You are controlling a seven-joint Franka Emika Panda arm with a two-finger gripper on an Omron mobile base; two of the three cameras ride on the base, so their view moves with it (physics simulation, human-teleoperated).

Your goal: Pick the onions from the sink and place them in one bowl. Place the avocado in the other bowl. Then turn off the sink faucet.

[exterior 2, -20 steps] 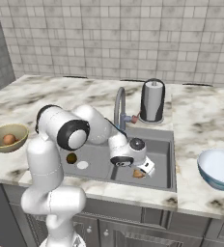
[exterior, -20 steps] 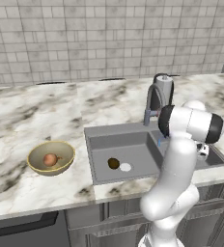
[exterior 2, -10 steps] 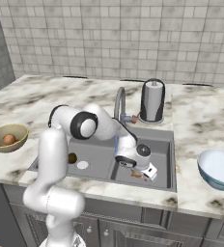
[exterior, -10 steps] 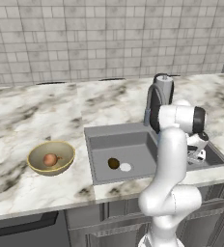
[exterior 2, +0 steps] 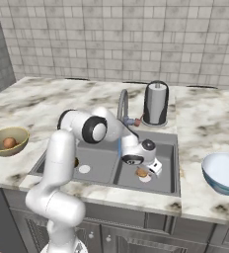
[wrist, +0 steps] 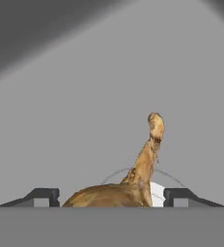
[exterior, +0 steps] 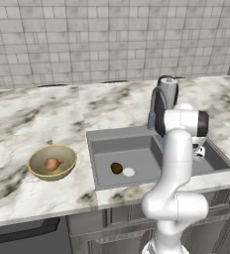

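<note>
Two onions (exterior: 51,164) (exterior 2: 142,173), one avocado (exterior: 116,168), two bowls (exterior 2: 0,147) (exterior 2: 225,174)

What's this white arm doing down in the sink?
It is sorting produce from the sink into bowls. Its pincer is down in the right basin, its two tips on either side of an onion lying over the drain; whether they grip it yet is unclear. One onion already sits in the yellow bowl on the counter. The avocado waits in the left basin, and the blue bowl to the right holds nothing so far.
</note>
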